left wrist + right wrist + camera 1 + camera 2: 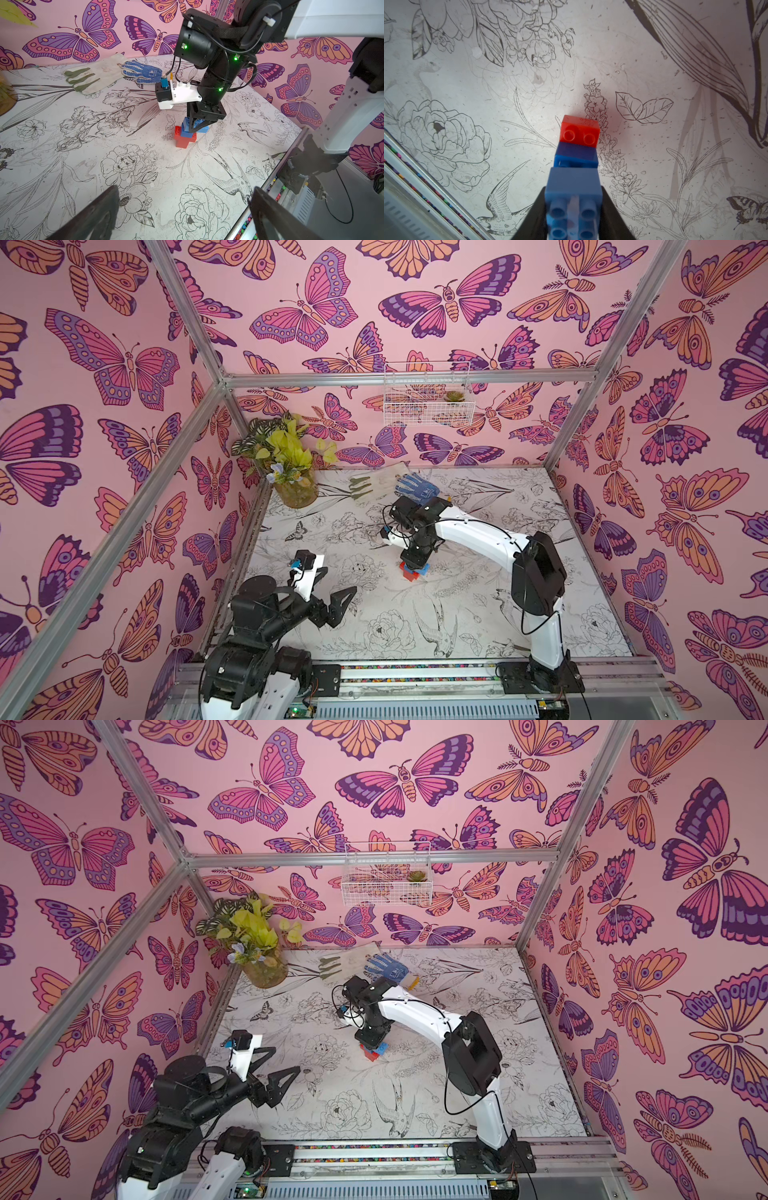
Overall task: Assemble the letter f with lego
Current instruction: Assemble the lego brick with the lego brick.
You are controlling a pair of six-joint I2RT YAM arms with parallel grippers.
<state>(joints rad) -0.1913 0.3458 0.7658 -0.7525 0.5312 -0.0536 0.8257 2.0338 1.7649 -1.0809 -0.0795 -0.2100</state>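
The lego stands as one joined stack (415,571) (376,1051) in the middle of the table. In the left wrist view a red stem (181,143) carries a wider red brick (178,133), then a short blue brick (185,133), then a long blue brick (187,121) on top. My right gripper (413,562) (372,1042) (195,128) (573,199) points straight down, shut on that top blue brick (574,182). Below it show the lower blue brick (576,154) and a red brick (579,133). My left gripper (338,580) (286,1058) (184,193) hangs open and empty at the front left, well apart from the stack.
A white and green glove (370,483) and a blue dotted glove (415,485) lie at the back of the table. A potted plant (291,472) fills the back left corner. A wire basket (428,393) hangs on the back wall. The arms' rail (415,672) runs along the front edge.
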